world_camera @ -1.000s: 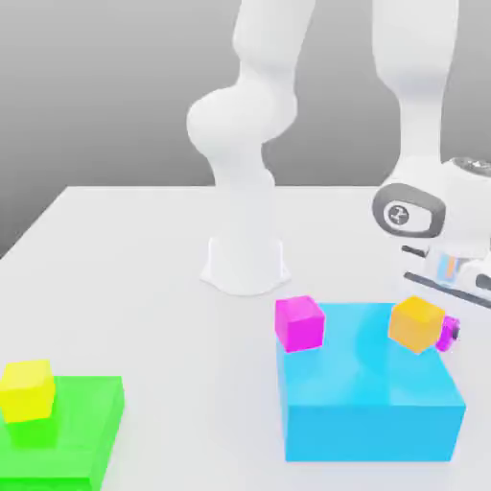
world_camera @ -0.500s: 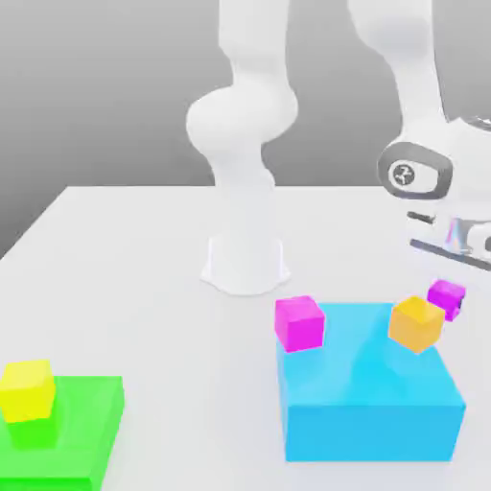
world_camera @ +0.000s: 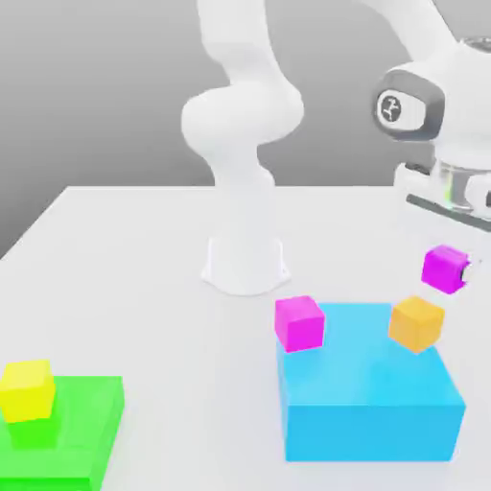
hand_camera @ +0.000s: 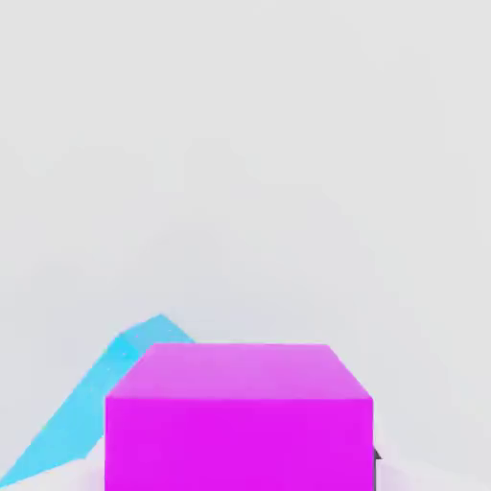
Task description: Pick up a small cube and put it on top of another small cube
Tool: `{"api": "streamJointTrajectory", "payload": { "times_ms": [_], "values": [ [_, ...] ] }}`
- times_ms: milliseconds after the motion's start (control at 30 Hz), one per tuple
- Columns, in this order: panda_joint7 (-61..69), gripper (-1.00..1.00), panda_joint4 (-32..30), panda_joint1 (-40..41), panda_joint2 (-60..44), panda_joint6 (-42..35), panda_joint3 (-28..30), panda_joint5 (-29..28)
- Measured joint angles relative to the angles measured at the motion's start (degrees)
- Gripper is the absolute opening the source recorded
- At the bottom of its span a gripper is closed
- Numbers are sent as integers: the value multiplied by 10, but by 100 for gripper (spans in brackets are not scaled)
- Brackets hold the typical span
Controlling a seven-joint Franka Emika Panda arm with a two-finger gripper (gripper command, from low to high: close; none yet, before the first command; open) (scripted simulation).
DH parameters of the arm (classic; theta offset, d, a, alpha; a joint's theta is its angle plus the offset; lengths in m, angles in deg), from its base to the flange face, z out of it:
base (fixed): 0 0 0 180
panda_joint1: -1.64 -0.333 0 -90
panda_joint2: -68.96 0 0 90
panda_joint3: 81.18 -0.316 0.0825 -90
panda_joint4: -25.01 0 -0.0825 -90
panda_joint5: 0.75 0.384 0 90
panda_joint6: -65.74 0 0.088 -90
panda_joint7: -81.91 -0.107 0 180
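I have the tool [world_camera: 458, 270] clamped on the small cube [world_camera: 444, 268], carried in the air at the exterior view's right, above the tabletop [world_camera: 125, 249]; transport step; next I must align it over the orange cube [world_camera: 416, 323].

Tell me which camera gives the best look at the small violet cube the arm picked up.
The hand view: the small violet cube looms close, with its top and front faces plain and the blue block behind it. In the exterior view the same cube is small, held off the table under the gripper, above the orange cube.
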Motion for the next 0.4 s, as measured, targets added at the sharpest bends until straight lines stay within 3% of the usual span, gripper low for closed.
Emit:
{"api": "streamJointTrajectory", "payload": {
  "times_ms": [67, 200, 233, 400],
  "values": [
    [-6, -100, 4, 17, 18, -19, 7, -18],
    [-5, -100, -15, 22, -33, 51, 12, -22],
    [-5, 100, -20, 22, -48, 72, 13, -22],
    [-5, 100, -20, 22, -48, 72, 13, -22]
  ]
}}
